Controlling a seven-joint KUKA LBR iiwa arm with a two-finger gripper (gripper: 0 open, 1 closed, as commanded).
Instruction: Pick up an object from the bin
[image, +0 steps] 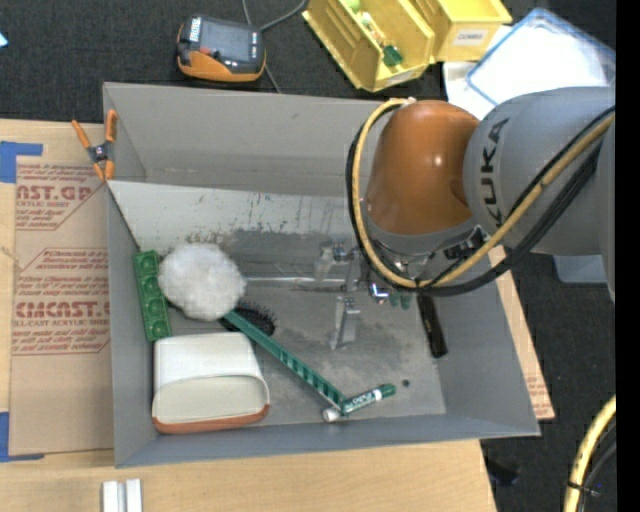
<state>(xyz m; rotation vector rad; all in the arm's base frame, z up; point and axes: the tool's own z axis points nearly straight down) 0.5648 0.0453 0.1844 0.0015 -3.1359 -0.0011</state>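
Green marker lies near claw, untouched.

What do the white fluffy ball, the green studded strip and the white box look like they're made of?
The white ball looks like soft fibre or plush: fuzzy, matte outline. The green studded strip is likely hard moulded plastic: crisp round studs, slight sheen. The white box is probably smooth plastic, with rounded corners and an orange-brown lower edge.

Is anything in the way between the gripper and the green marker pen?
Nothing visible. The gripper hangs over the bare floor of the grey metal bin, and only bare floor lies between it and the green marker pen. The long green brush ends beside the pen, not across the way.
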